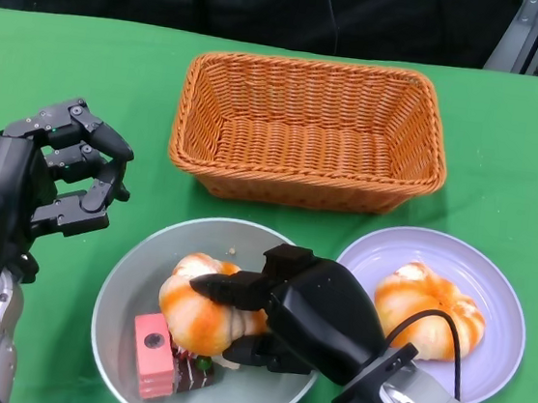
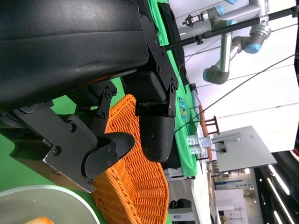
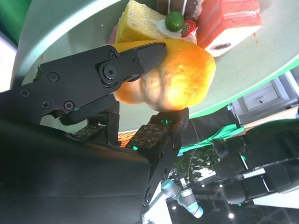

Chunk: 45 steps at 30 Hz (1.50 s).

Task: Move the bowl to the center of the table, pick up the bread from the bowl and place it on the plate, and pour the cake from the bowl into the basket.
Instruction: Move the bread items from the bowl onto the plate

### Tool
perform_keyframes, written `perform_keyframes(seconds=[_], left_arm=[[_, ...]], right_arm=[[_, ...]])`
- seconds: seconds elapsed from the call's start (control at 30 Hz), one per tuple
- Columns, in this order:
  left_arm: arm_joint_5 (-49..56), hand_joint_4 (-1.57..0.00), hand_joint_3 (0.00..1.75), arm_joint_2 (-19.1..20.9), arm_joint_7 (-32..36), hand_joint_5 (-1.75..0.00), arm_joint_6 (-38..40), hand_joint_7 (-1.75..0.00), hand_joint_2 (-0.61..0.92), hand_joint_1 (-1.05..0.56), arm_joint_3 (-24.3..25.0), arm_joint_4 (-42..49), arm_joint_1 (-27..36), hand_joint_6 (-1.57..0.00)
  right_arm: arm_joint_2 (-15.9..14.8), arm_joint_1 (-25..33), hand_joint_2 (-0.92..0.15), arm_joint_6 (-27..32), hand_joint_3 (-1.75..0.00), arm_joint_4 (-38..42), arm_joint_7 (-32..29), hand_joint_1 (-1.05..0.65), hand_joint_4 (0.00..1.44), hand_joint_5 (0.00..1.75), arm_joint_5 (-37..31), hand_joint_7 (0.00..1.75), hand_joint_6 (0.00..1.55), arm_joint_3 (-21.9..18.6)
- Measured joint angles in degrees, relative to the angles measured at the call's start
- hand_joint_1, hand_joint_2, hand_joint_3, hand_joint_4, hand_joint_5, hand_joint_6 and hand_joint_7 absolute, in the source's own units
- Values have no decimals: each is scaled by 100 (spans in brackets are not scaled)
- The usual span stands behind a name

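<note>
A grey bowl (image 1: 134, 274) sits near the table's front, left of a lilac plate (image 1: 493, 285). Inside the bowl my right hand (image 1: 310, 313) grips an orange-glazed bread roll (image 1: 200, 315), fingers over its top and side; the right wrist view shows the bread roll (image 3: 182, 79) pinched between the fingers (image 3: 135, 58). Beside it in the bowl lie a pink cake slice (image 1: 152, 356), a chocolate piece (image 1: 193, 370) and a yellow cake slice (image 3: 133, 21). A second roll (image 1: 430, 309) lies on the plate. My left hand (image 1: 67, 179) hovers empty left of the bowl, fingers apart.
An empty orange wicker basket (image 1: 311, 129) stands behind the bowl and plate, also showing in the left wrist view (image 2: 135, 186). Green cloth (image 1: 70, 72) covers the table. A robot arm on a stand (image 2: 233, 37) shows beyond the table.
</note>
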Motion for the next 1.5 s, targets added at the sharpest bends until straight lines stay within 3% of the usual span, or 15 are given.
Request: perform_keyframes(seconds=[0.33,0.47,0.6,0.87,1.13,1.37,1.5], left_arm=[[1,-85,110,4,-2,-146,-30,-124,53,-1,-3,60,-1,-89],[-17,-86,108,5,-3,-145,-26,-122,54,-1,11,84,-8,-90],[-18,-86,109,7,-3,-145,-27,-122,53,-1,15,144,-14,-91],[-15,-85,110,15,-3,-146,-28,-123,52,-1,17,176,-23,-90],[-9,-85,112,43,-3,-147,-37,-124,52,0,23,219,-38,-90],[-8,-85,113,44,-3,-147,-90,-124,51,0,23,253,-38,-90],[-13,-85,112,118,-5,-146,-88,-125,51,0,40,313,-72,-89]], right_arm=[[-9,-4,-92,-269,-5,-25,-74,-21,76,124,178,22,110,-278],[-30,81,-92,-342,-1,-504,-4,-21,77,127,439,49,98,-511],[-30,174,-92,-381,-1,-666,-5,-22,79,130,466,60,94,-642],[-29,287,-91,-381,0,-859,-1,-21,81,131,488,67,92,-754],[-65,740,-91,-391,0,-1971,11,-19,78,143,737,86,86,-1246],[-63,887,-91,-315,0,-2135,191,-19,77,146,777,89,84,-1374],[-253,1383,-91,-55,0,-2859,275,-15,74,155,890,97,81,-1989]])
